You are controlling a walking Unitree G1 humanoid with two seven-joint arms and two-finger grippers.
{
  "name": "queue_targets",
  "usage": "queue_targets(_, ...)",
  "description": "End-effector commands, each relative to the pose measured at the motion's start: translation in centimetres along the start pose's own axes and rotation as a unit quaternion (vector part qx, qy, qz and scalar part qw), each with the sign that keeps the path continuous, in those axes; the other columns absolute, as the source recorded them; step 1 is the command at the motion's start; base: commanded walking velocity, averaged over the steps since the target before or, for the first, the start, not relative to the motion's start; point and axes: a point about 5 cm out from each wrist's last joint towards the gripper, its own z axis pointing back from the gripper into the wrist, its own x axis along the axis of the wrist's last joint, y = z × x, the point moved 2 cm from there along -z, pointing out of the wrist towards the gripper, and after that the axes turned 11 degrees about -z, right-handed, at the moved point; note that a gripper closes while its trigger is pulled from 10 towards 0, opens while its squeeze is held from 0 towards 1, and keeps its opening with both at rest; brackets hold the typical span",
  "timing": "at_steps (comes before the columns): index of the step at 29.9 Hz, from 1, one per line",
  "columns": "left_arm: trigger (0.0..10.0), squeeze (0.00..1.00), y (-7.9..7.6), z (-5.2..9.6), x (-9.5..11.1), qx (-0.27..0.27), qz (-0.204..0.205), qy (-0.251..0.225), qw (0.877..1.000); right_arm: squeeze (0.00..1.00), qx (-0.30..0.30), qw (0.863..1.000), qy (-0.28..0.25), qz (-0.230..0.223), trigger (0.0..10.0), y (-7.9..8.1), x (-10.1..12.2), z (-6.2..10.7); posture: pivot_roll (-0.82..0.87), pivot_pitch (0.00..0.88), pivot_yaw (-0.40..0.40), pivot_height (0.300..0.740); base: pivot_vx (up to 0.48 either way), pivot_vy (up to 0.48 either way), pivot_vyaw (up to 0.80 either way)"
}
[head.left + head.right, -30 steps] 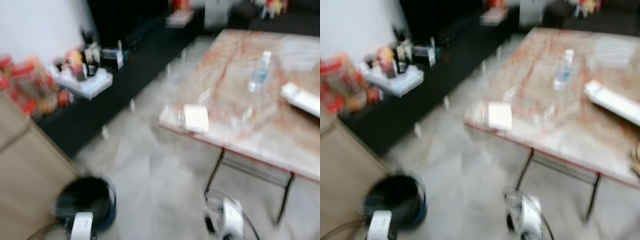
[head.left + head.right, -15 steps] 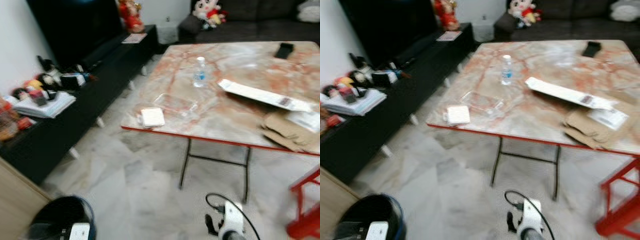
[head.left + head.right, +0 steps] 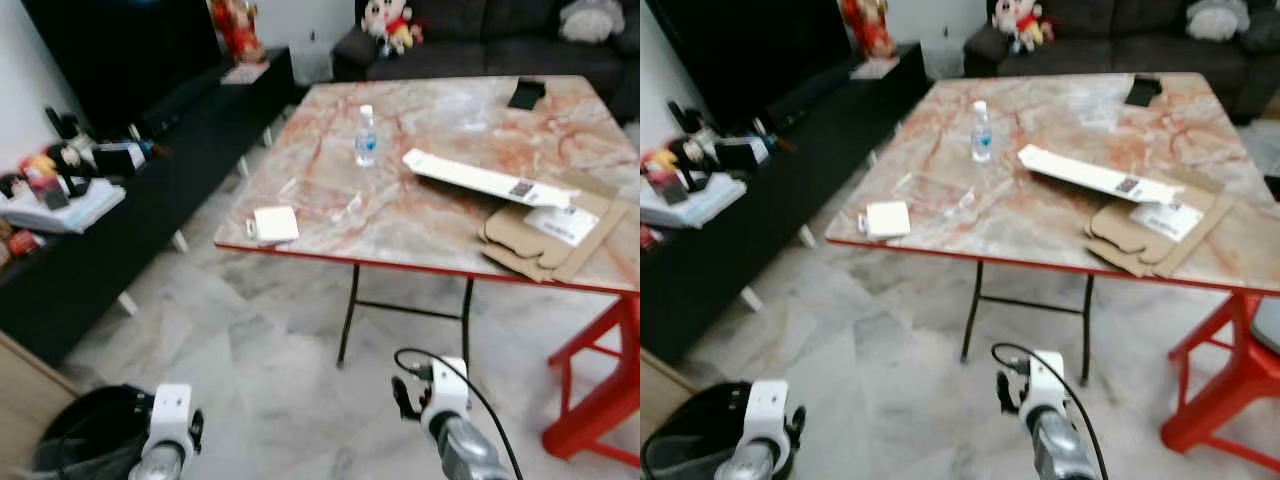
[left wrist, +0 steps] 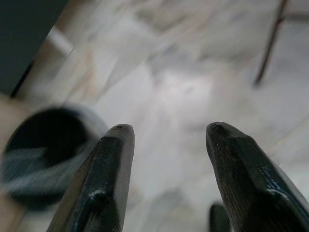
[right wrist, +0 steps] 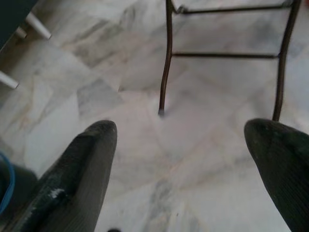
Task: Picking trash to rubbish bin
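My view has swung round and sharpened: the marble table (image 3: 450,200) now fills twelve o'clock, the cardboard (image 3: 545,232) at two, the bottle (image 3: 366,136) at twelve. The bin (image 3: 85,440) sits at seven. Left gripper (image 4: 166,154) and right gripper (image 5: 178,154) both hang spread and empty, so I can start picking.

A black rubbish bin (image 3: 75,440) stood open on the floor at the lower left. On the marble table, flattened cardboard (image 3: 540,232) lay at the right edge, a clear bottle (image 3: 366,137) upright near centre.
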Motion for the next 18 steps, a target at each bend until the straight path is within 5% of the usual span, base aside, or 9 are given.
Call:
queue_targets(1, 10.0, 0.00, 0.4, -0.6, 2.0, 0.006, -0.005, -0.039, 0.999, 0.00, 0.029, 0.999, -0.029, 0.013, 10.0, 1.5, 1.6, -0.6, 0.08, 0.000, 0.067, 0.740, 0.000, 0.000, 0.00)
queue_targets(7, 10.0, 0.00, -0.4, -1.3, 6.4, -0.001, -0.021, -0.125, 0.992, 0.00, 0.061, 0.992, -0.107, 0.021, 10.0, 3.4, 5.9, -1.3, 0.08, 0.000, 0.062, 0.740, 0.000, 0.000, 0.00)
queue_targets(8, 10.0, 0.00, -1.0, -1.4, 10.8, -0.007, -0.040, -0.214, 0.976, 0.00, 0.095, 0.977, -0.186, 0.036, 10.0, 5.4, 9.8, -1.4, 0.08, 0.000, 0.061, 0.740, 0.000, 0.000, 0.00)
queue_targets(9, 10.0, 0.00, -1.2, -1.2, 12.1, -0.008, -0.045, -0.242, 0.969, 0.00, 0.106, 0.971, -0.211, 0.044, 10.0, 6.1, 11.0, -1.3, 0.08, 0.000, 0.061, 0.740, 0.000, 0.000, 0.00)
queue_targets(18, 10.0, 0.00, -1.2, 0.0, 19.0, 0.000, -0.045, -0.357, 0.933, 0.00, 0.174, 0.924, -0.334, 0.069, 10.0, 10.6, 16.7, 0.2, 0.07, 0.000, 0.079, 0.740, 0.000, 0.000, 0.00)
